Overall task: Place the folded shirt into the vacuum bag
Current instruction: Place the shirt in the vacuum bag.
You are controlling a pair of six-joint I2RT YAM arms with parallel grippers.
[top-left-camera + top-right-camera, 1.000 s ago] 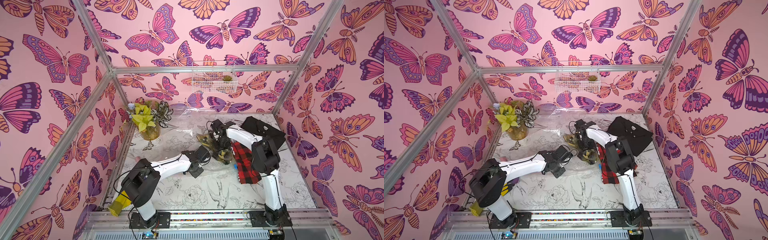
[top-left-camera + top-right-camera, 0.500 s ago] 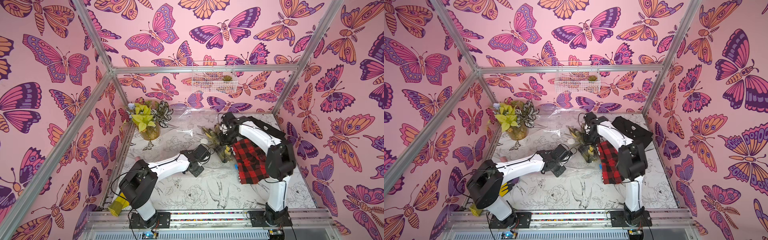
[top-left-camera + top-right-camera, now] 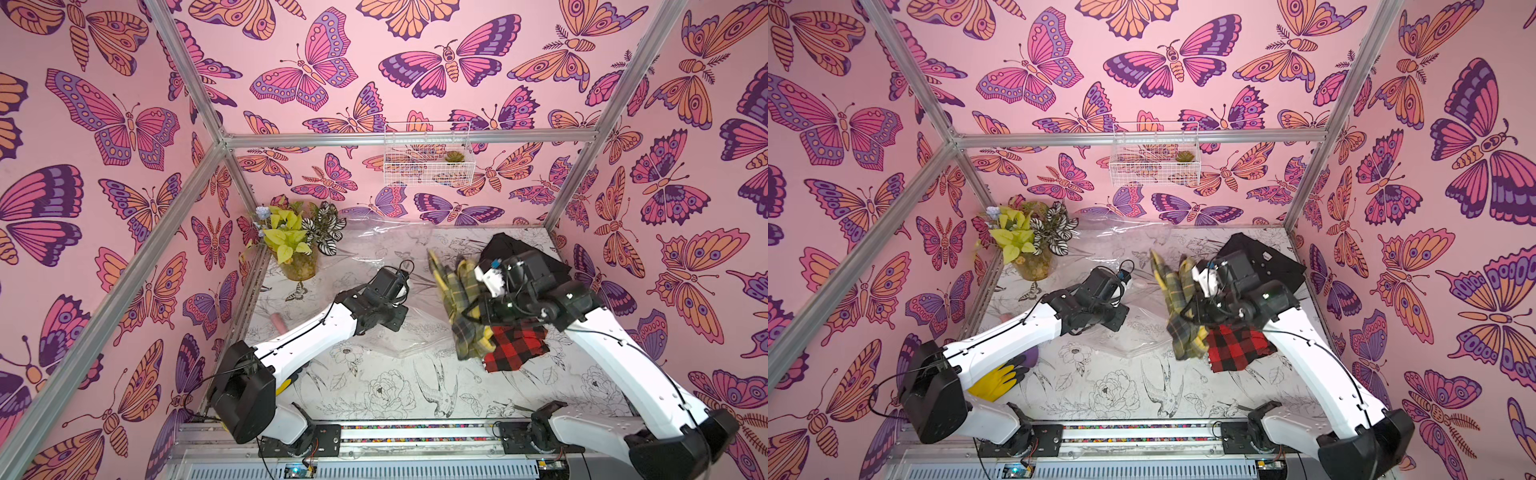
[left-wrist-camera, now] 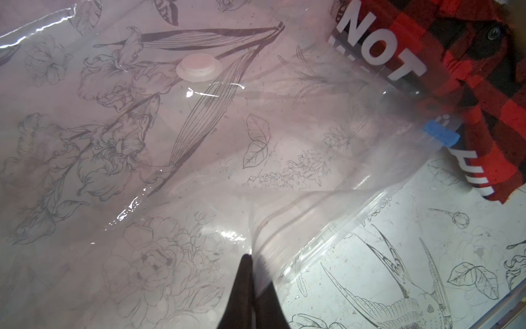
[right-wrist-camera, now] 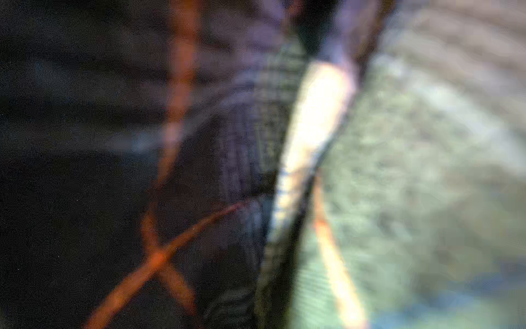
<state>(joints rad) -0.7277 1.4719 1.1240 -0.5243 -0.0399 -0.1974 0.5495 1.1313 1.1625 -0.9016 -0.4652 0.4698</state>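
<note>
Hanging clear of the table (image 3: 374,395), the yellow-green plaid folded shirt (image 3: 455,291) is clamped in your right gripper (image 3: 471,311), just beside the large clear crinkly vacuum bag (image 3: 415,336), not in it. Your left gripper (image 4: 252,267) is pinched shut on its zip lip (image 4: 327,225). Risk: the opening looks shallow, so drooping cloth may snag and shove the bag. The bag looks empty; the white wire basket (image 3: 399,170) holds a small green plant (image 3: 454,156)

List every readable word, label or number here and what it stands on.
"NOT": white capitals on a dark band along the vacuum bag's mouth edge, over the red plaid shirt, left wrist view.
Other white letters on that band: cut off, unreadable.
Top views, right wrist view: no legible text.
</note>
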